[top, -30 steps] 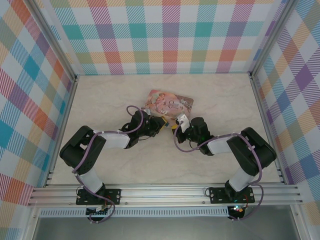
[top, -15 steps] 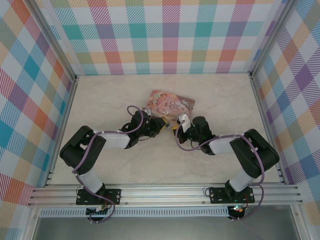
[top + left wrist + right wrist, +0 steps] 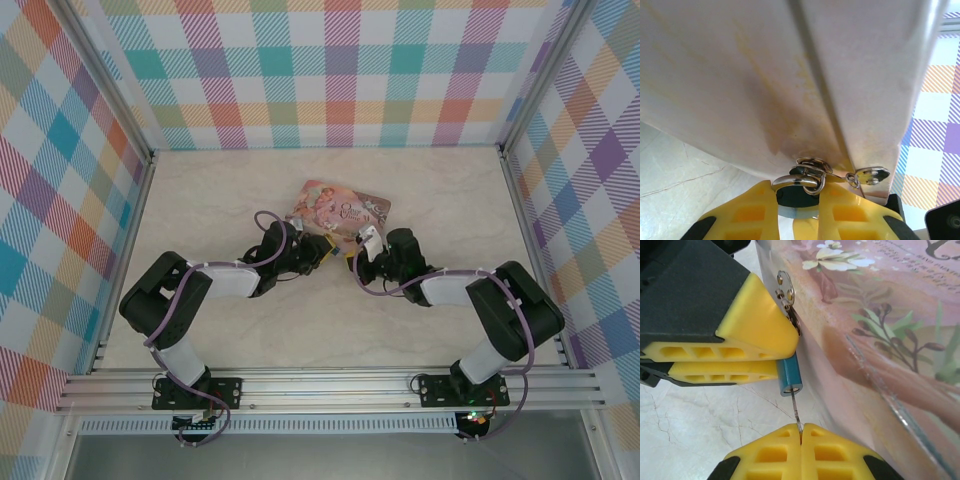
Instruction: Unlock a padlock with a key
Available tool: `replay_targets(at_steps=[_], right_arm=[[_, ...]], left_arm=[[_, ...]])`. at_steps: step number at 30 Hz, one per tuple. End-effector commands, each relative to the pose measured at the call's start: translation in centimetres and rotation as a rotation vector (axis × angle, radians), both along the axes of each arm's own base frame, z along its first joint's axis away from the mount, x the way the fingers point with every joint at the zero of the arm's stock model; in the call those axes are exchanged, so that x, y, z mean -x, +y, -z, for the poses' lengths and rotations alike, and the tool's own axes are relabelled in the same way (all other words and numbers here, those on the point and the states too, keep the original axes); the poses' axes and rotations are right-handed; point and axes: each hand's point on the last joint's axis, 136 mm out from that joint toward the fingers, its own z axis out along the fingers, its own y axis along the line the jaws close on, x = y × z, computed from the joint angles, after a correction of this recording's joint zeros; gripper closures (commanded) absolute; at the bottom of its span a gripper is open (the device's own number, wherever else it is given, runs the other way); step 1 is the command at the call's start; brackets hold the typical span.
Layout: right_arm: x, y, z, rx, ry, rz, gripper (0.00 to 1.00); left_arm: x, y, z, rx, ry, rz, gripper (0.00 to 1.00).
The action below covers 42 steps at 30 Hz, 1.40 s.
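The padlock [image 3: 788,374] is tiny, with a blue body, and is held well above the tabletop against the side of the pink tin [image 3: 880,315]. My left gripper [image 3: 797,194] is shut on it, yellow fingers [image 3: 750,325] on either side of the body, the metal shackle [image 3: 799,180] hooked through the tin's clasp. My right gripper [image 3: 801,431] is shut on the key [image 3: 796,412]. Its thin blade points into the keyhole at the padlock's lower end. In the top view the left gripper [image 3: 322,250] and the right gripper [image 3: 360,256] meet in front of the tin [image 3: 340,205].
A small metal plate of the tin's clasp sits beside the shackle. The tin's wall stands right behind both grippers. The marble-patterned table [image 3: 250,330] is walled by checked panels, with an aluminium rail [image 3: 330,385] along the near edge.
The right arm's elbow and forearm have swung a little to the right while its gripper stays at the padlock. The left arm has not visibly moved.
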Motion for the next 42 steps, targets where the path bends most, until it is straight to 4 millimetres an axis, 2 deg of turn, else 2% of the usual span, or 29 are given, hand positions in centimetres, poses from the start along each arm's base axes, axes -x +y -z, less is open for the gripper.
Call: replay_targets(at_steps=[1,4,12,20,24,37,42], right_arm=[[-0.7,2.2,-6.8,-0.153,-0.149,-0.079,0.97],[-0.5,2.7,-7.1,-0.173,-0.125,-0.104,0.98],[-0.4,2.7,-2.7,-0.158,-0.031,-0.086,0.98],[-0.2,1.9,-0.6,-0.150,0.010,-0.034,0.99],[0.0,1.8,-0.1,-0.163,0.028,-0.029,0.99],[0.4,2.4,0.0,-0.232,0.073,-0.050,0.98],[0.4,2.1,0.4,-0.236,0.073,-0.030,0.98]], left_arm=[[2.3,-2.3,-0.5,0.030,0.013,0.136,0.87],[2.2,-2.4,-0.6,0.036,0.009,0.138,0.87],[2.0,-2.2,-1.2,0.064,-0.002,0.116,0.87],[1.3,-1.8,-2.5,0.109,-0.011,0.050,0.88],[1.1,-2.2,-3.6,0.150,-0.020,0.046,0.89],[1.0,-2.3,-4.3,0.196,-0.010,0.038,0.89],[0.9,-2.3,-4.9,0.232,-0.003,0.020,0.89]])
